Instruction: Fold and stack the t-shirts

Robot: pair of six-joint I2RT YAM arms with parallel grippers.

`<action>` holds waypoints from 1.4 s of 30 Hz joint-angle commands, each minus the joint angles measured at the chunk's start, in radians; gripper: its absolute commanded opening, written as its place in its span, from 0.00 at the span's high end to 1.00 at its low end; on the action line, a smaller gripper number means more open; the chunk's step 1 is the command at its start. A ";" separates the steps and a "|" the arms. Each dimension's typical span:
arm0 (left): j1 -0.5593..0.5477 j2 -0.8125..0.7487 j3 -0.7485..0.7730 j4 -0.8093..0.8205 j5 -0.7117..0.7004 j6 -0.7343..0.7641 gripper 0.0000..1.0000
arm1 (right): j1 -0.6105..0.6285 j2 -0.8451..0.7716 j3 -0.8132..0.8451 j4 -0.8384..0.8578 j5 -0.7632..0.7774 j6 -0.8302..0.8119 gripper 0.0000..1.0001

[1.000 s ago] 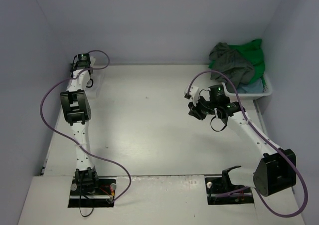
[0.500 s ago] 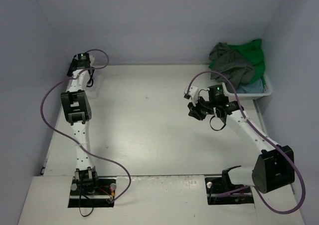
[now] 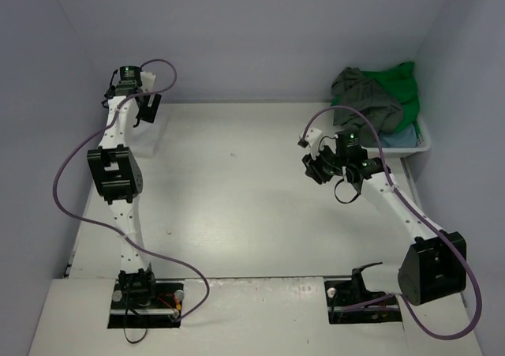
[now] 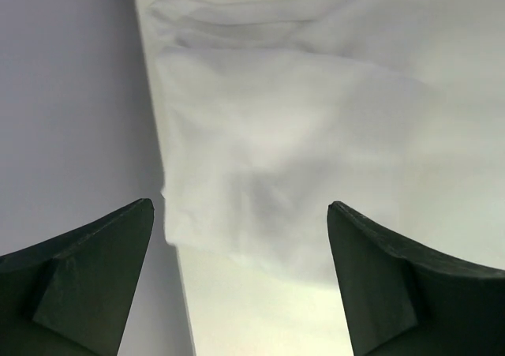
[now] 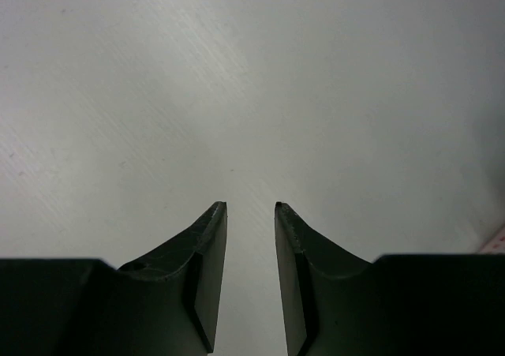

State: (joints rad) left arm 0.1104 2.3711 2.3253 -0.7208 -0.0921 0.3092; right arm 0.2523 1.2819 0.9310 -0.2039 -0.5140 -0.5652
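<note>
Left hand (image 4: 238, 204) gapes wide, empty, over the white t-shirt (image 4: 316, 135) at upper left. Right hand (image 5: 249, 204), barely parted and empty, should widen before reaching the basket (image 3: 424, 144).

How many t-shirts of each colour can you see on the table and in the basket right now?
white t-shirt, on the table under the left claw: 1
dark grey-olive t-shirt, in the basket: 1
bright green t-shirt, in the basket: 1
light blue t-shirt, in the basket: 1
Total: 4
</note>
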 commanded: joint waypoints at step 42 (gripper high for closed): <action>-0.239 -1.061 -0.771 -0.309 0.566 -0.094 0.15 | -0.113 0.899 0.693 0.362 1.065 -0.191 0.81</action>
State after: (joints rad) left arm -0.1425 1.3365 1.5455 -1.0668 0.4492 0.2081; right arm 0.1505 2.1822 1.5829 0.1390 0.5743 -0.7734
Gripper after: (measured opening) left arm 0.854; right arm 0.272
